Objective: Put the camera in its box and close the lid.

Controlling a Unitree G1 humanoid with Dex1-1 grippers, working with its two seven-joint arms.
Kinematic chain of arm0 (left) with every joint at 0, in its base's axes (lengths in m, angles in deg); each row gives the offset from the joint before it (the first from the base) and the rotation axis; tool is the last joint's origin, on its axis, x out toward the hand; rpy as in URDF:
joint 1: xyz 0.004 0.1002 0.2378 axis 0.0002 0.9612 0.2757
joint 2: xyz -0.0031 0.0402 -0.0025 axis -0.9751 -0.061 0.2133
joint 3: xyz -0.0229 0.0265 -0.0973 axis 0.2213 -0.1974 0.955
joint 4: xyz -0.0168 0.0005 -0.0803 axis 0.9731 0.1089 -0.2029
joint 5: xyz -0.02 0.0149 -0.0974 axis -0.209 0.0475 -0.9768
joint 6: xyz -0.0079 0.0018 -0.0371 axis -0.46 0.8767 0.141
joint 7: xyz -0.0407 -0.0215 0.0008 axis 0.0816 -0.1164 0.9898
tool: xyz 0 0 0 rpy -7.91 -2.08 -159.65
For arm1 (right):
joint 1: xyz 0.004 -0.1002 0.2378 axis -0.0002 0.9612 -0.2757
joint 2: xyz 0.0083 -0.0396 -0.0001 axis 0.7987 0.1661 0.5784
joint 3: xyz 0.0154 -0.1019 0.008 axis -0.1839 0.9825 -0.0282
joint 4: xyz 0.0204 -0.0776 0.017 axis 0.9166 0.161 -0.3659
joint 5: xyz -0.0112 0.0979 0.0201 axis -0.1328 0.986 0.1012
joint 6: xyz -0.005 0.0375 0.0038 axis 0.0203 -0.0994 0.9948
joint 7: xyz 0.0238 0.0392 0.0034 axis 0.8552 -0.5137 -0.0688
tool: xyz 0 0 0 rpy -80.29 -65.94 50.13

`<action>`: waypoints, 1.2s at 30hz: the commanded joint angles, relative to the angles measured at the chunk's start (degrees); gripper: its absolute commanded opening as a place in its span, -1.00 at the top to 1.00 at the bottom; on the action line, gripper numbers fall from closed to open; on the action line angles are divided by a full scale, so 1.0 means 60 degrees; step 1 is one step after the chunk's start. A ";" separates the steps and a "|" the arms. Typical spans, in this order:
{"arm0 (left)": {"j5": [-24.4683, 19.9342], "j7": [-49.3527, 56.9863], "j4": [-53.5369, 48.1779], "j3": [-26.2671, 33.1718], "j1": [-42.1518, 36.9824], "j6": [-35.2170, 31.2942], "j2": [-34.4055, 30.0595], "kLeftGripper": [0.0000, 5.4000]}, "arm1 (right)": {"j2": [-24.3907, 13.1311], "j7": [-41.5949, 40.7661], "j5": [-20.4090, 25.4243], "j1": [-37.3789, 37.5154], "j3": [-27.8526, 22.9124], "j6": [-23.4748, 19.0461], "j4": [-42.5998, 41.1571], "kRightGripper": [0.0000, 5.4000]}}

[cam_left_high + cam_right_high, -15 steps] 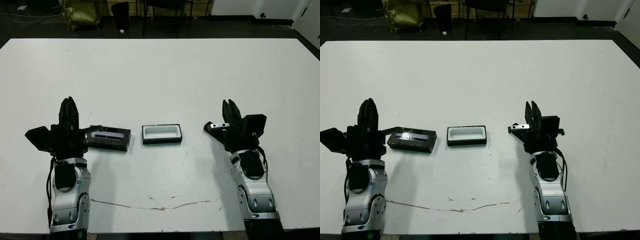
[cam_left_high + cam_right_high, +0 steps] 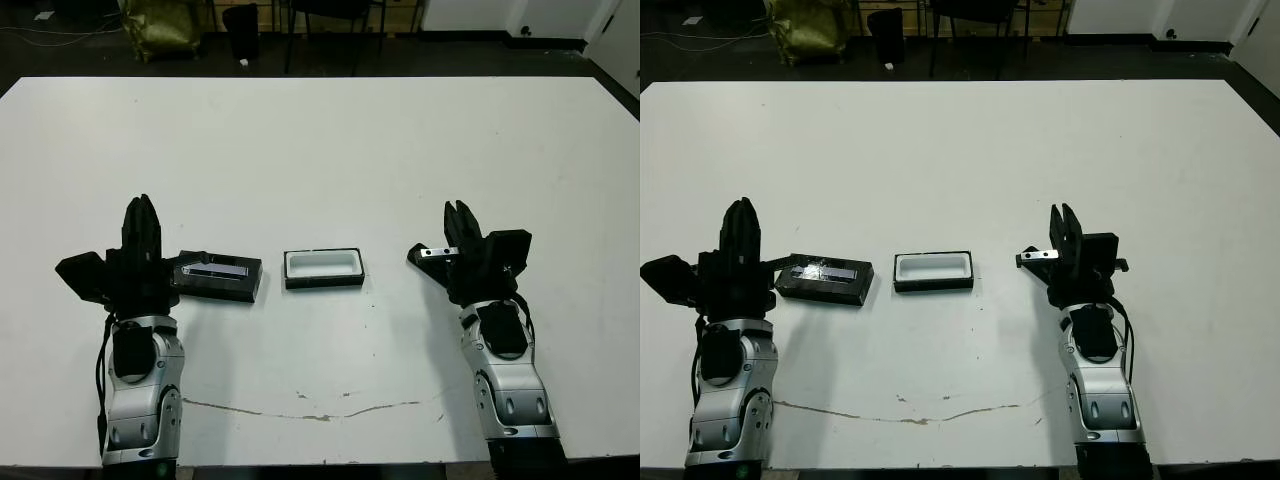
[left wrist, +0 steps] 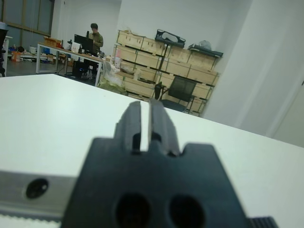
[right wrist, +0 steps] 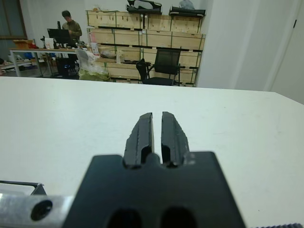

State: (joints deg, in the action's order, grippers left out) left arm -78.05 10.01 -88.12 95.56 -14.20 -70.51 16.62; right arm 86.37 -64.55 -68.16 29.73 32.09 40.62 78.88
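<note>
1. The box [image 2: 323, 283] was seen lying open on the white tabletop [image 2: 330, 150], well in from the front edge and about midway between the two arms. Its white inside was empty.
2. The lid [image 2: 228, 288], a thick black piece, was found just left of the box and apart from it. It lay flat and a little askew, close beside the left gripper [image 2: 139, 208].
3. The camera could not be told apart with certainty. A narrow pale strip with a glint ran along the top of the black piece; whether that was the camera lying there or only the lid's own stripe could not be settled.
4. The left gripper's fingers [image 3: 161, 126] were pressed together with only a thin slit between them, and nothing was held. They pointed away across the tabletop.
5. The right gripper [image 2: 460, 208] was placed well to the right of the box. Its fingers [image 4: 142, 135] were likewise drawn together and empty.
6. The camera was judged to be light, rigid and smooth, and therefore liable to slip or twist in a pinch. A hold across its narrow width near the middle would be favoured, with the lens end left untouched, since that end is likely fragile.
7. The lid was judged thick and stiff. Its long edges would be the place to grip it.
</note>
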 commanded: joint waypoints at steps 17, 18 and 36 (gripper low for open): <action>0.0183 -0.0038 0.0296 0.0031 -0.0031 0.0114 -0.0092 0.98 | -0.2644 -0.2879 0.1963 -0.0537 -0.1470 -0.0265 -0.0199 1.00; 0.0186 -0.0017 0.0280 0.0038 -0.0023 0.0084 -0.0088 0.98 | -0.2780 -0.3027 0.2031 -0.0540 -0.1530 -0.0256 -0.0142 1.00; 0.0142 -0.0064 0.0346 0.0131 0.0013 0.0095 -0.0119 0.98 | -0.4690 -0.5980 0.3332 -0.0057 -0.1610 -0.1836 -0.0266 1.00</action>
State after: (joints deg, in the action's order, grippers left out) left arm -77.31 9.51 -86.84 96.05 -14.88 -69.49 16.45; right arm 60.06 -98.29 -49.31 27.84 21.89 31.74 77.95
